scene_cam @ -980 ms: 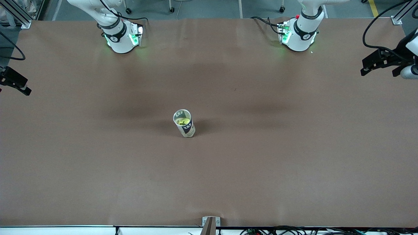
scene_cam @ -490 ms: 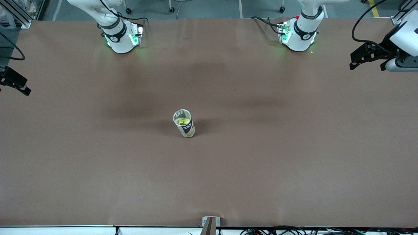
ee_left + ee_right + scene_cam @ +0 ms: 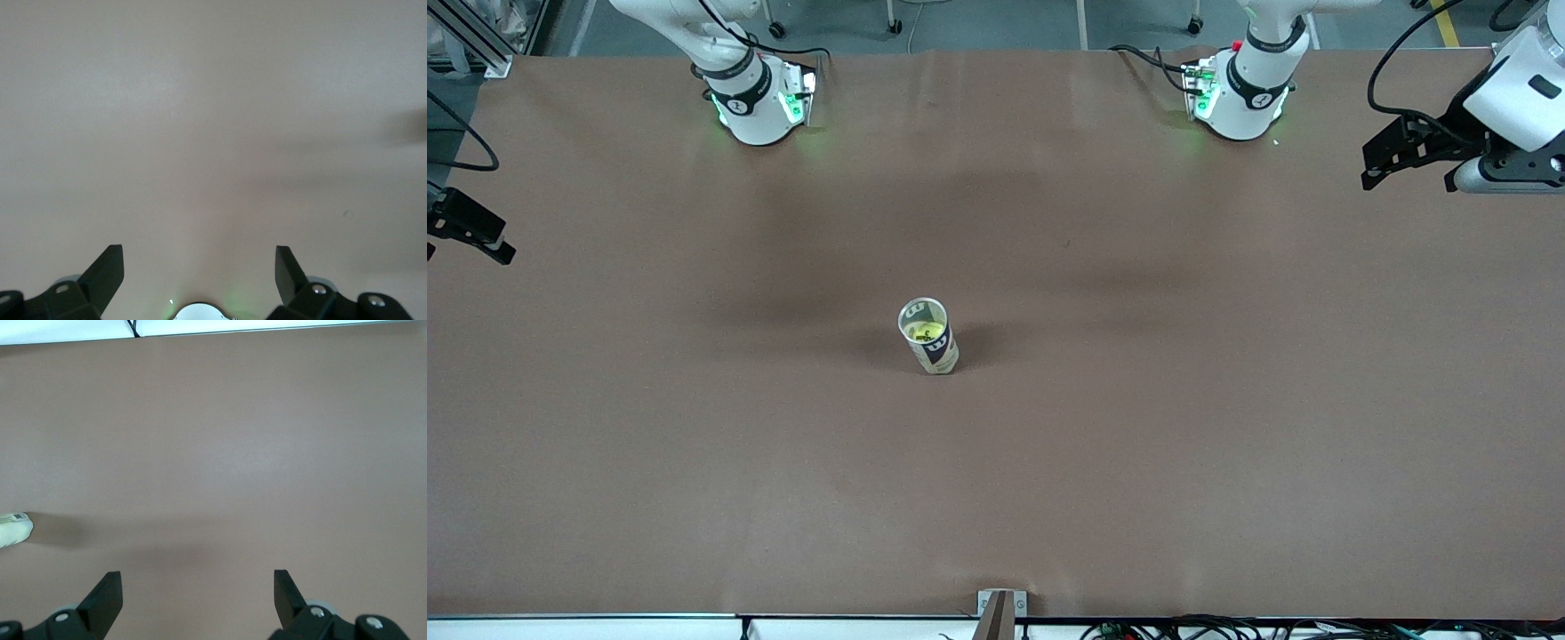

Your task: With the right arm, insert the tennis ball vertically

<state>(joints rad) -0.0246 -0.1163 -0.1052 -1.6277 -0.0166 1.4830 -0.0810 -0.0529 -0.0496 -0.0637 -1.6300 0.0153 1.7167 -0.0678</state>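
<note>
The yellow-green tennis ball (image 3: 925,332) sits inside the clear plastic tube can with a dark printed label (image 3: 929,338), which stands upright near the middle of the brown paper-covered desk (image 3: 1138,427), its mouth open on top. In my right wrist view only the can's pale base (image 3: 13,529) shows at the frame's edge. My right gripper (image 3: 198,593) hangs over the right arm's end of the desk, jaws spread wide and holding nothing. My left gripper (image 3: 199,270) hangs over the left arm's end, near its base, jaws likewise spread and empty, over bare desk.
</note>
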